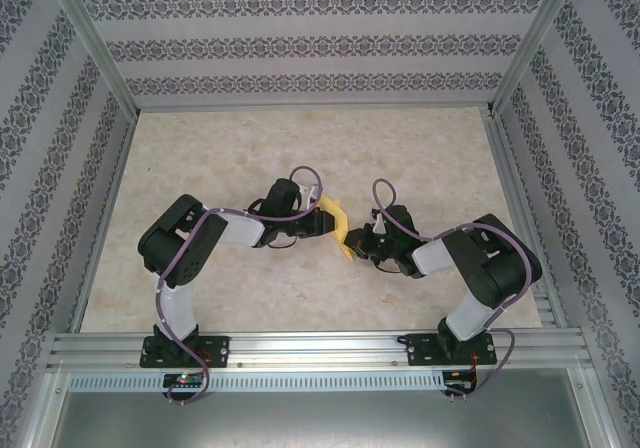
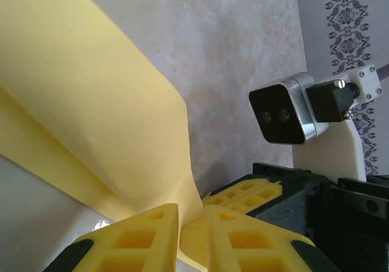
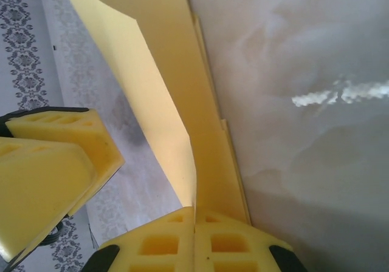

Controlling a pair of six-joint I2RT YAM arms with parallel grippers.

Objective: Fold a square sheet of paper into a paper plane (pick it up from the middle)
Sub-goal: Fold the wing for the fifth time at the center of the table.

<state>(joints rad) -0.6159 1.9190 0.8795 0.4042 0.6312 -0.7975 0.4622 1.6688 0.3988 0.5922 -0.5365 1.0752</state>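
1. I count two grippers, the right one clenched, the left still slightly open and closing. The left gripper [image 2: 191, 238] has the sheet of paper [image 2: 91, 102] between its yellow fingers. The right gripper [image 3: 194, 238] has its fingers pressed flat together on a narrow folded strip of the same sheet.
2. There is one sheet, yellow-orange and already creased into several layers. It hangs between the two grippers, which stand close beside each other over the middle of the table [image 1: 300, 138]. I cannot tell whether it touches the surface.
3. I see two arms [image 1: 185, 243], bent inward towards each other. In the left wrist view, the right arm's wrist camera [image 2: 282, 111] sits just above its gripper.
4. The tabletop is pale beige with a marbled look.
5. Three walls [image 1: 300, 43] with bands of dark floral pattern enclose it, and aluminium rails [image 1: 320, 348] frame the near edge.
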